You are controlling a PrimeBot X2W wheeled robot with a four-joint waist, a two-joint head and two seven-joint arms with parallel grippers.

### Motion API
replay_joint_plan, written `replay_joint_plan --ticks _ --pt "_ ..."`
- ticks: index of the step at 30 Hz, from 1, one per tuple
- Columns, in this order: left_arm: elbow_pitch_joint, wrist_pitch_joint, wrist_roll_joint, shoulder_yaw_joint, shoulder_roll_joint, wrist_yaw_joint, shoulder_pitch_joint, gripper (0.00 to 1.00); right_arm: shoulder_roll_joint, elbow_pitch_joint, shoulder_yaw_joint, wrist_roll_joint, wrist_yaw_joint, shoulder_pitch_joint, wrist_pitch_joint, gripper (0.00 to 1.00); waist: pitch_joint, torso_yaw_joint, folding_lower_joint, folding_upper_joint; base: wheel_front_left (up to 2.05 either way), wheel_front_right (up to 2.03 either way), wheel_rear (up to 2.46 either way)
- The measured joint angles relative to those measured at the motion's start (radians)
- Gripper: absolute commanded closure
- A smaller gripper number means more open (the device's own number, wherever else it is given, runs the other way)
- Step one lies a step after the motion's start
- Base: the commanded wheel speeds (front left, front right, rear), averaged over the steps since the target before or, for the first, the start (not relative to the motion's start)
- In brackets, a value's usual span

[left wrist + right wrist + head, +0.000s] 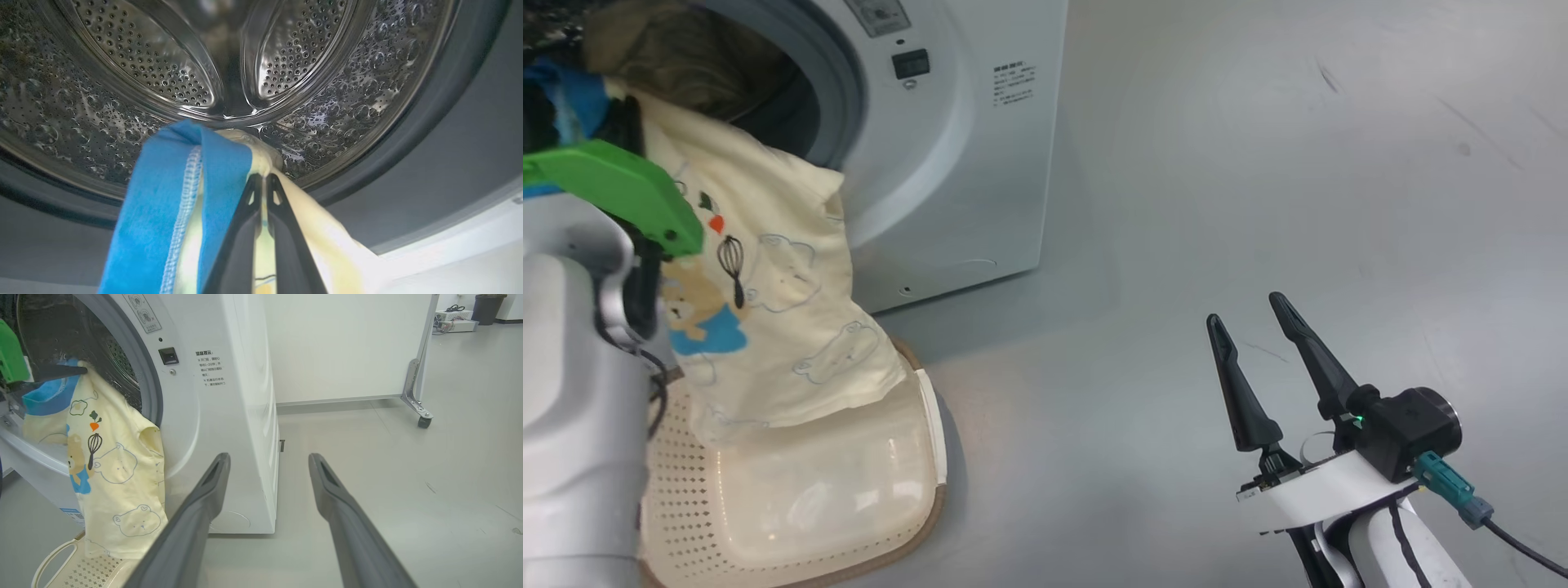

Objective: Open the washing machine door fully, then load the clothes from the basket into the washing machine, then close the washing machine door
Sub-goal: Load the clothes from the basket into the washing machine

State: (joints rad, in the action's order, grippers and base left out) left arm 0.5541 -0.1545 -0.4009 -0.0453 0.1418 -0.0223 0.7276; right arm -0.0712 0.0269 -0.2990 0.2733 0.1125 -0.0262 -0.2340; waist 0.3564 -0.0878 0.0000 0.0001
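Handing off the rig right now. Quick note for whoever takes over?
Left hand: shut on the cream garment at its blue collar, at the drum mouth.
Right hand: open, idle over the floor.
Garment hangs from the washing machine opening, hem down at the basket, which looks otherwise bare.
Done: machine opened, garment lifted.
To do: push it in, release, close the door.

A white wheeled partition (351, 347) stands on grey floor (408, 465), perhaps a bin (488, 308) behind.

Our left arm (572, 351) shows pale grey shell w/ green cover (621, 192). Our right gripper (1245, 310): tapered black fingers (1241, 392), white wrist (1307, 490), teal plug (1445, 482), black cable (1523, 549).
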Motion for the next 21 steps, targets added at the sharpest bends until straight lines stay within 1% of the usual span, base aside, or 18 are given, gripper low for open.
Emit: replay_joint_plan --ticks 6,12,14,15,16,21 --pt "0.015 -0.092 0.000 0.026 0.082 0.000 0.121 1.00 0.001 0.004 -0.012 0.016 0.001 -0.032 -0.001 0.00 0.082 -0.047 0.0000 0.0000 0.00 0.00 0.00" --pt "-0.002 -0.137 0.000 0.055 0.160 -0.004 0.245 1.00 0.002 0.007 -0.028 0.028 0.004 -0.076 -0.006 0.00 0.167 -0.091 0.0001 0.0000 0.00 0.00 0.00" --pt "-0.016 -0.131 0.010 0.066 0.182 -0.011 0.282 1.00 0.003 0.007 -0.028 0.033 0.004 -0.098 -0.009 0.00 0.196 -0.106 0.0001 0.0000 0.00 0.00 0.00" --pt "-0.023 -0.124 0.019 0.074 0.202 -0.012 0.316 1.00 0.004 0.006 -0.028 0.035 0.005 -0.118 -0.009 0.00 0.222 -0.121 0.0001 0.0000 0.00 0.00 0.00" --pt "-0.027 -0.115 0.025 0.076 0.212 -0.012 0.332 1.00 0.005 0.006 -0.029 0.036 0.009 -0.128 -0.009 0.00 0.235 -0.129 0.0002 0.0000 0.00 0.00 0.00" --pt "-0.055 -0.060 0.070 0.075 0.256 -0.012 0.416 1.00 0.007 0.000 -0.034 0.045 0.009 -0.157 -0.014 0.00 0.291 -0.167 0.0002 0.0000 0.00 0.00 0.00"
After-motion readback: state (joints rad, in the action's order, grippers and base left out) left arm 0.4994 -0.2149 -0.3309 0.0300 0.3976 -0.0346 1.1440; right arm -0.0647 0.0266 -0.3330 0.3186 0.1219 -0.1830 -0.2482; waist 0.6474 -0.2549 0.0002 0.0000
